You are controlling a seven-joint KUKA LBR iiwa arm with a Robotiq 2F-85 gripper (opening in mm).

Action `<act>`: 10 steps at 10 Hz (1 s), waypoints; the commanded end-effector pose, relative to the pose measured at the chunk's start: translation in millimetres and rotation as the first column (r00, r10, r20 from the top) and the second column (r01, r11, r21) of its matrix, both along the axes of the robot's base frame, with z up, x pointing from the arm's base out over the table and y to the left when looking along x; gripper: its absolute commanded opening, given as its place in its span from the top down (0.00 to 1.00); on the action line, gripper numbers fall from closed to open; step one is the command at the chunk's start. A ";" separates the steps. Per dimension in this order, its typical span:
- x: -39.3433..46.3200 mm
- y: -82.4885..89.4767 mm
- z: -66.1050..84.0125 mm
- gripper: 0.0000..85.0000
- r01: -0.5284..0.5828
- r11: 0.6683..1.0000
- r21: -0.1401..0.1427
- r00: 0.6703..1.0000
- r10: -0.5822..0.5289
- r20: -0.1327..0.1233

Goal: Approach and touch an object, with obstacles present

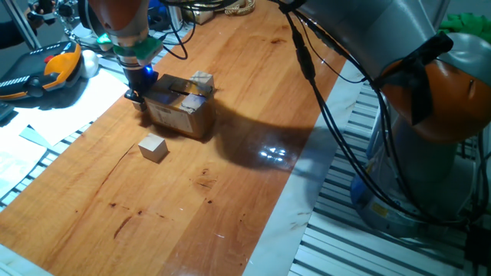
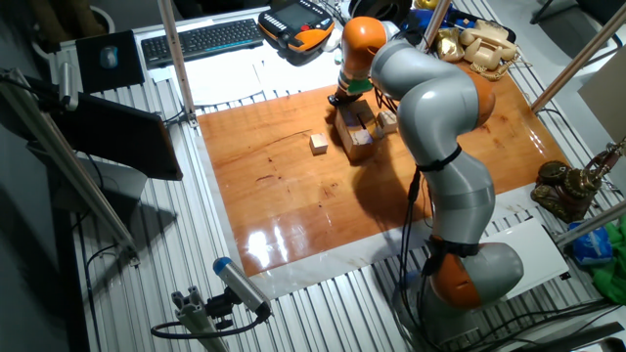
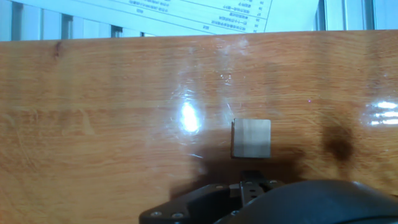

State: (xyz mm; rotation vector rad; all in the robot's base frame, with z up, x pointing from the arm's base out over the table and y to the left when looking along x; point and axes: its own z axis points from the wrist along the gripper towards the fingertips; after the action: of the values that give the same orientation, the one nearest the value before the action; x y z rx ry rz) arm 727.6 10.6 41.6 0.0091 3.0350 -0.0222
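Observation:
In the hand view a small plain light-wood cube (image 3: pixel 251 138) sits on the table just ahead of my gripper (image 3: pixel 252 179). The fingertips are together and a little short of the cube. I cannot tell if they touch it. In the fixed views my gripper (image 1: pixel 135 95) (image 2: pixel 338 99) is low over the table at the far-left end of the brown cardboard box (image 1: pixel 180 109) (image 2: pixel 357 134), and the hand hides the small cube. A larger pale cube (image 1: pixel 153 148) (image 2: pixel 318 144) lies in front of the box. Another pale cube (image 1: pixel 202 79) (image 2: pixel 388 120) stands behind it.
The table's edge (image 3: pixel 186 37) lies close beyond the small cube, with printed paper (image 3: pixel 186 15) past it. An orange-and-black handheld controller (image 1: pixel 54 69) and cables lie at the back left. The arm's cables (image 1: pixel 322 100) hang over the table's right side.

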 end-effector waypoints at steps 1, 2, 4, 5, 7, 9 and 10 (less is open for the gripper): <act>0.1 0.2 -0.7 1.00 0.002 1.000 0.000 1.000 -0.002 0.003; 0.4 0.5 -0.9 1.00 0.003 1.000 -0.001 1.000 -0.003 0.006; 1.1 1.3 -0.9 1.00 0.005 1.000 -0.004 1.000 -0.005 0.012; 1.3 1.2 -0.7 1.00 0.005 1.000 -0.006 1.000 -0.005 0.017; 1.5 1.4 -1.2 1.00 0.005 1.000 -0.006 1.000 -0.005 0.017; 2.3 1.2 -1.3 1.00 0.004 1.000 -0.006 1.000 -0.004 0.025; 3.4 0.7 -1.0 1.00 0.003 1.000 -0.006 0.999 -0.003 0.032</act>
State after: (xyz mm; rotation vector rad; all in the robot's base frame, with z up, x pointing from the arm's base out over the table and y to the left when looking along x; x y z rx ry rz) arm 731.1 11.0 40.6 0.0130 3.0018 -0.0295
